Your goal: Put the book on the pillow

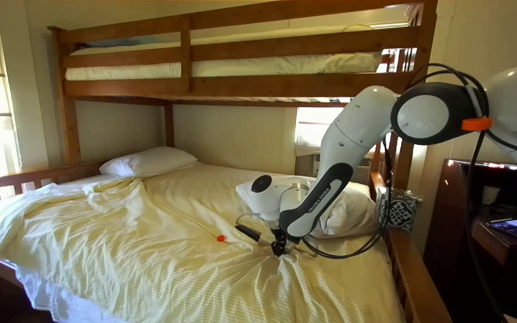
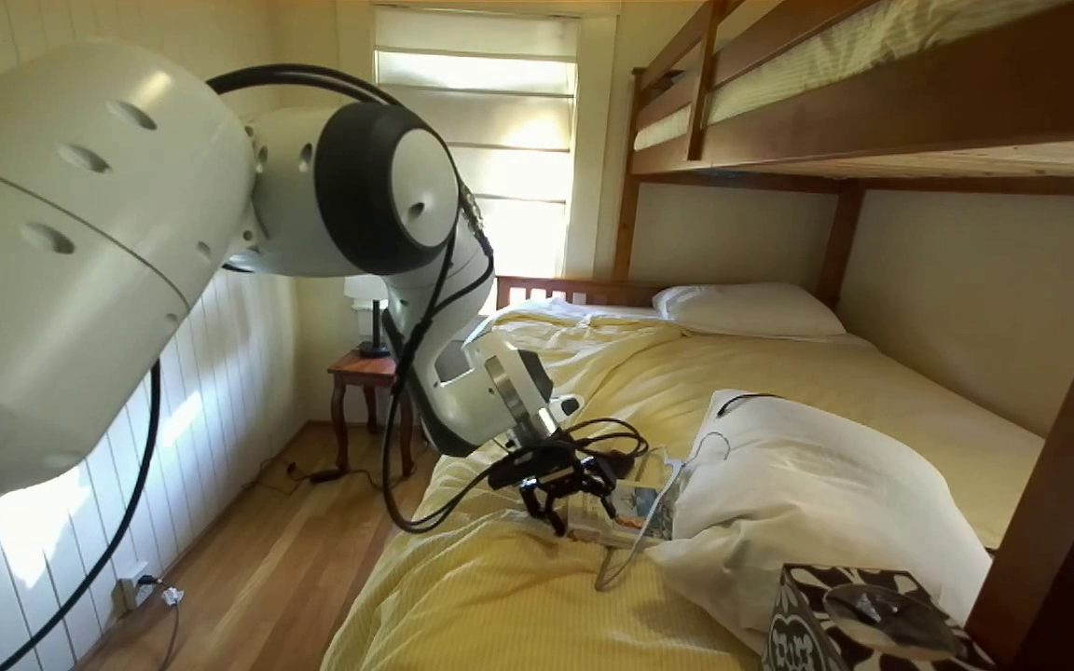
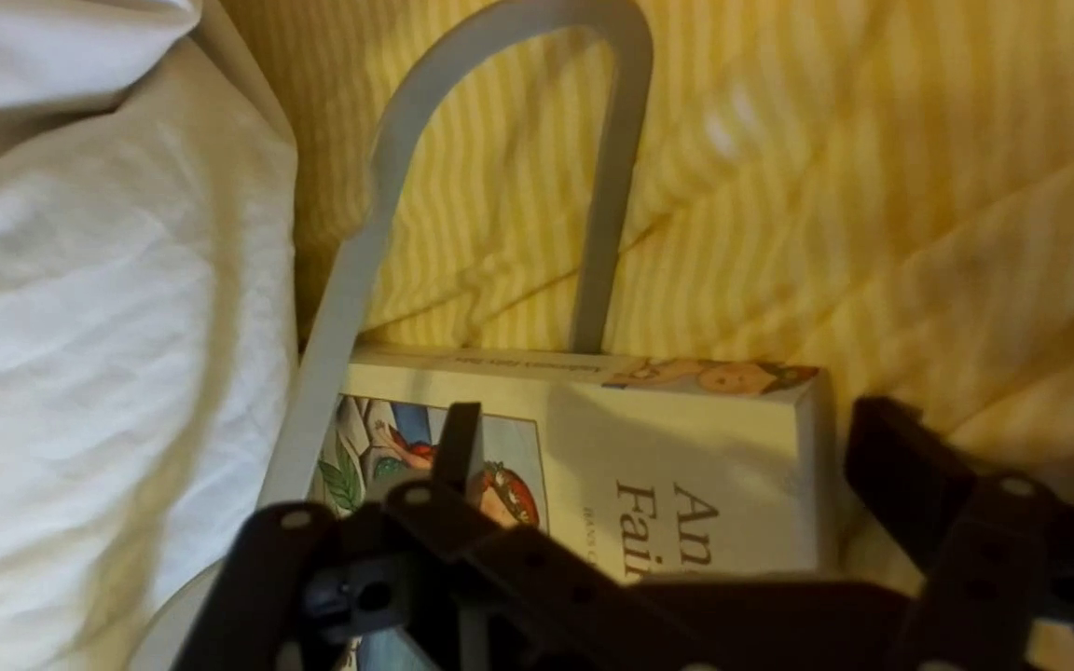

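Observation:
The book [image 3: 733, 438] has a pale cream cover with a coloured picture and dark lettering. It lies flat on the yellow bedspread right beside the pillow; it also shows in an exterior view [image 2: 640, 501]. The pillow [image 2: 826, 494] is large, puffy, white and creased; it also shows in an exterior view [image 1: 348, 215] and along the left of the wrist view [image 3: 99, 326]. My gripper [image 3: 667, 443] is open, low at one end of the book. One finger is over the cover, the other beyond the end edge. The gripper also shows in both exterior views [image 1: 278, 251] [image 2: 585, 520].
A grey-white cable loop [image 3: 360, 270] runs across the book and beside the pillow. A patterned box [image 2: 803, 620] stands by the pillow. A flatter white pillow [image 1: 148, 161] lies at the far end. A red-orange speck [image 1: 221, 238] is on the bedspread. The wooden bunk [image 1: 249, 87] hangs above.

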